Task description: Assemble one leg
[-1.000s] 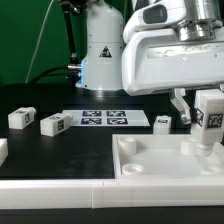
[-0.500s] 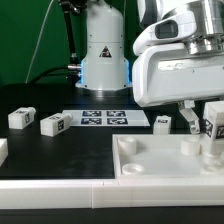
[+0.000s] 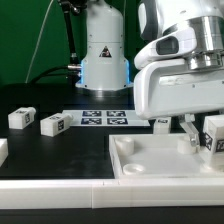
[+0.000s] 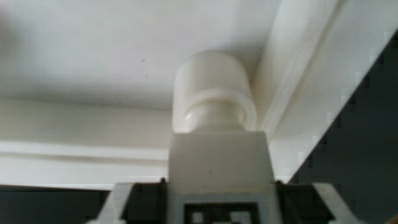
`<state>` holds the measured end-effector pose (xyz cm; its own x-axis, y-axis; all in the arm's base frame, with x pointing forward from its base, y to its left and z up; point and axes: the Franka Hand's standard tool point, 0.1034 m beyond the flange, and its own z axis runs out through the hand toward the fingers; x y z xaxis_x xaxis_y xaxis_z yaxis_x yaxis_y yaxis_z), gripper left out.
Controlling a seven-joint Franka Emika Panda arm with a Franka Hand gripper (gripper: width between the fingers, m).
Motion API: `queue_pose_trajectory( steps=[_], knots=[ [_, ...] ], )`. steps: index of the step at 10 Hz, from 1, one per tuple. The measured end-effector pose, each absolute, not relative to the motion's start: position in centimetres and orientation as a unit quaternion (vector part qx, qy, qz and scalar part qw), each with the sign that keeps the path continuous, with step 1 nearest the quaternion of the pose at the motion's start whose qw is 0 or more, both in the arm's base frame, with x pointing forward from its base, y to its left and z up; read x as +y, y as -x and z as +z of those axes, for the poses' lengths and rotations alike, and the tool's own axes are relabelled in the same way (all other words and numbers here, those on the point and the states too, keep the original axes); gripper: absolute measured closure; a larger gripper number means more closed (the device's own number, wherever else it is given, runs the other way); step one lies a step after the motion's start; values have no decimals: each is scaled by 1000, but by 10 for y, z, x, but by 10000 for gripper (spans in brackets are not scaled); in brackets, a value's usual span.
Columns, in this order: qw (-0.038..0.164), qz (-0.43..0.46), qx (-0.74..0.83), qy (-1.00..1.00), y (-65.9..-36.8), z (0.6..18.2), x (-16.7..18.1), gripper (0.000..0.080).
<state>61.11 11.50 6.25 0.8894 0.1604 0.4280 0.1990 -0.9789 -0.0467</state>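
Small white chunky plastic leg (image 3: 214,138) (image 4: 217,160), black-and-white square tag on its face, sits clamped between the jaws of the white two-finger gripper (image 3: 207,135). The jaws are narrow and closed on it.

Position: we see the leg low over the large white square tray-like piece (image 3: 150,172), at that piece's near corner on the exterior view's right. In the wrist view its rounded peg end points into the tray-like piece's inner corner, just beside the raised rim (image 4: 306,60). We cannot tell whether the peg already touches the tray floor or a socket, because the leg itself hides the spot.

Risks, as we judge them:
- The peg sits close to the rim, so a small sideways offset could land it on the rim or floor instead of in the socket.
- Pressing down while misaligned could tilt the leg in the grip or let it slip.
- The same push could shove the tray-like piece across the black table (image 3: 60,160), which would spoil the alignment.
- Opening the jaws before the peg is seated would let the leg topple.

Surroundings: a spare tagged white block (image 3: 20,118), a second spare block (image 3: 53,124) and a third spare block (image 3: 163,121) lie well apart from the corner, near the marker board (image 3: 105,118).
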Motion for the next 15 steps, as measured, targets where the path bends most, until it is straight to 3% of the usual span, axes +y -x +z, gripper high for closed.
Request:
queue_pose_trajectory(
  steps=[5, 6, 7, 8, 9, 13, 15],
  knots=[
    [40, -248, -95, 963, -598, 60, 114, 509],
    [40, -248, -95, 963, -598, 60, 114, 450],
    [40, -248, -95, 963, -598, 60, 114, 262],
    [40, -248, -95, 963, -598, 60, 114, 262],
    [40, -248, -95, 963, -598, 60, 114, 173],
    [39, -241, -96, 965, -598, 62, 113, 150],
    [38, -233, -94, 967, -605, 92, 104, 150]
  ],
)
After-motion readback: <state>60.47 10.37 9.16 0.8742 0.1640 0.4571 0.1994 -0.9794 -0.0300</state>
